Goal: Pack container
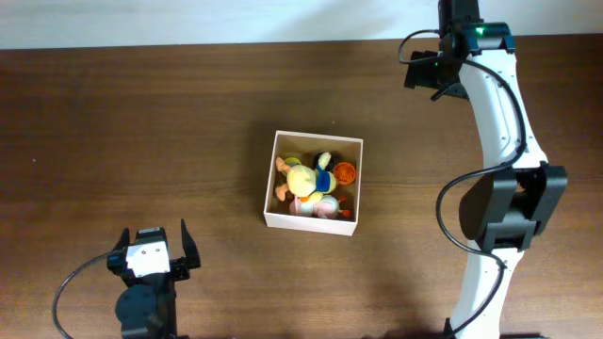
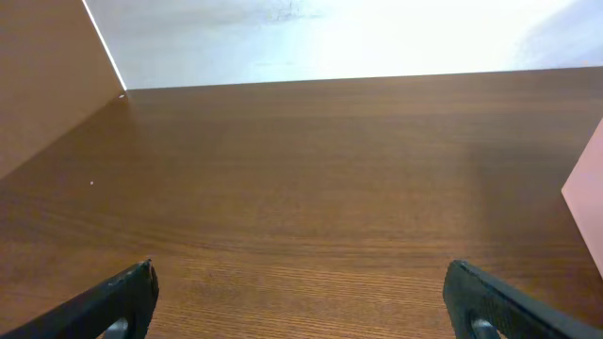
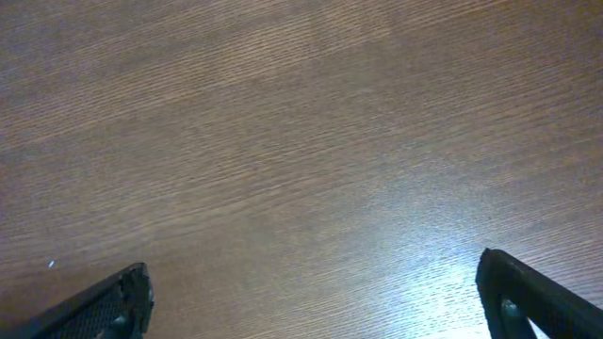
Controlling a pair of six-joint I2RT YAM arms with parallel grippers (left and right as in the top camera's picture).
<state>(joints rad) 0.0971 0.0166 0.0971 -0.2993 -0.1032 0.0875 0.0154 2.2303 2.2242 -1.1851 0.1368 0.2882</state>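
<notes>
The container (image 1: 311, 222), a square shallow box with white outer walls and a tan inside, sits at the middle of the brown table. It holds a yellow plush toy (image 1: 306, 176), a small orange toy (image 1: 346, 171) and other small toys. My left gripper (image 1: 154, 235) is open and empty near the front left, well apart from the box. In the left wrist view the open jaws (image 2: 301, 292) face bare wood, with a pale box corner (image 2: 589, 188) at the right edge. My right gripper (image 1: 426, 75) is open and empty at the far right. The right wrist view (image 3: 316, 292) shows only wood.
The white wall (image 1: 188, 19) runs along the table's far edge. A brown side panel (image 2: 47, 94) stands at the left in the left wrist view. The right arm's white links (image 1: 499, 122) stretch along the table's right side.
</notes>
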